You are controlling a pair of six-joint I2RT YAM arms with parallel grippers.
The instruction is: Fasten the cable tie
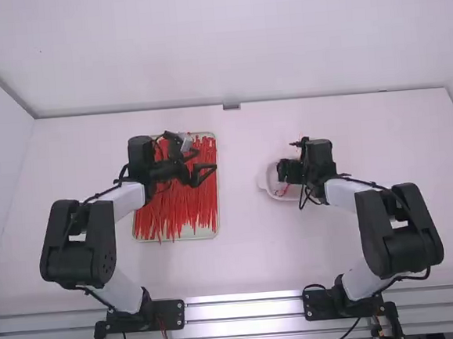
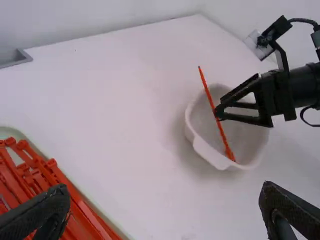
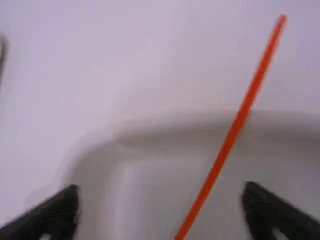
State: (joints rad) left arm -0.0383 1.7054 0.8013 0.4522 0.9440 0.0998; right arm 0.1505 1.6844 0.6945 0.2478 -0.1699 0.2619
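Cable tie (image 3: 235, 125): orange-red, straight, unfastened; steeply tilted between right tool's (image 3: 160, 212) spread fingers, lower end in white bowl (image 3: 150, 127).

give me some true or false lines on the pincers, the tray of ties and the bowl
1. The left pincer is open, above the tray of red cable ties. True.
2. The white bowl is heaped full of cable ties. False: just a single red tie shows there, leaning up past the bowl's rim.
3. The right pincer is shut tight. False: it is open, with the single red tie between its spread fingers.
4. The tray lies on the left arm's side of the table, the bowl on the right arm's side. True.
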